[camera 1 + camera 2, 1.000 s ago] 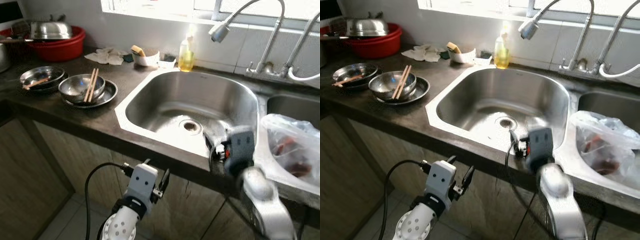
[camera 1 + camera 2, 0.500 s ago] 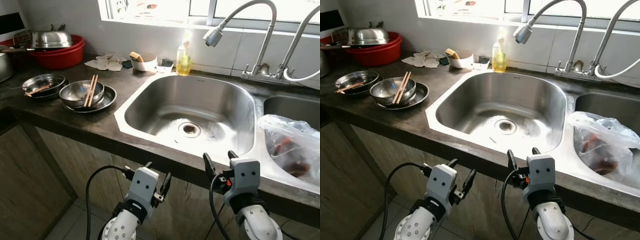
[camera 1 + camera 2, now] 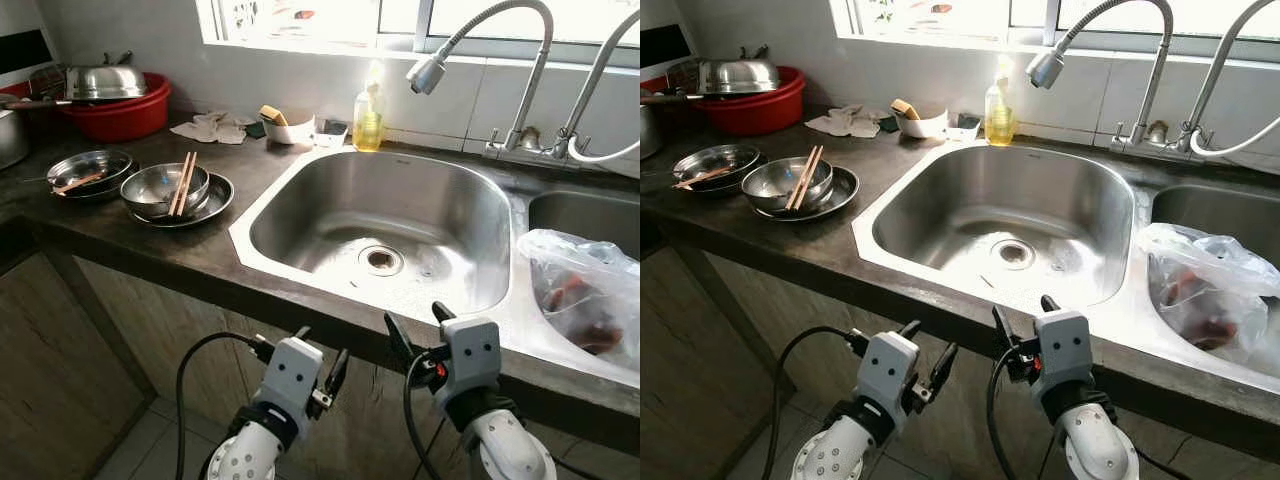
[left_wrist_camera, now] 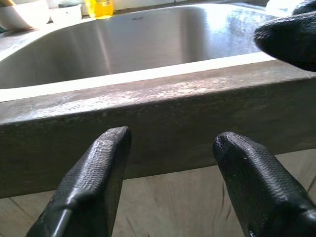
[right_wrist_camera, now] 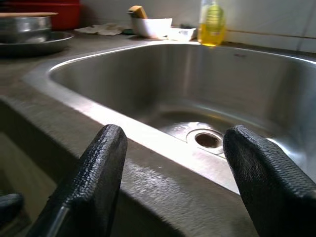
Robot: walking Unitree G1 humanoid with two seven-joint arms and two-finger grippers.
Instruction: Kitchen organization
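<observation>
Both grippers hang at the counter's front edge, before the steel sink (image 3: 300, 205). My left gripper (image 3: 322, 352) is open with nothing between its fingers, and the left wrist view faces the counter edge past the left gripper (image 4: 170, 148). My right gripper (image 3: 418, 328) is open too, just before the sink's front rim. The right wrist view looks over the rim to the drain (image 5: 207, 139) past the right gripper (image 5: 173, 143). On the left counter a steel bowl (image 3: 160, 185) with chopsticks (image 3: 183, 170) sits on a steel plate.
A second steel dish (image 3: 82, 168) lies further left, behind it a red basin (image 3: 125, 105) with a steel lid. A soap bottle (image 3: 368, 112), a white bowl (image 3: 286, 127) and a cloth (image 3: 208, 127) line the back. A plastic bag (image 3: 585, 290) fills the right basin. Faucets (image 3: 432, 68) overhang.
My right gripper has stayed at about the same height and shifted left. The left gripper has barely moved. The camera's view shifted a little.
</observation>
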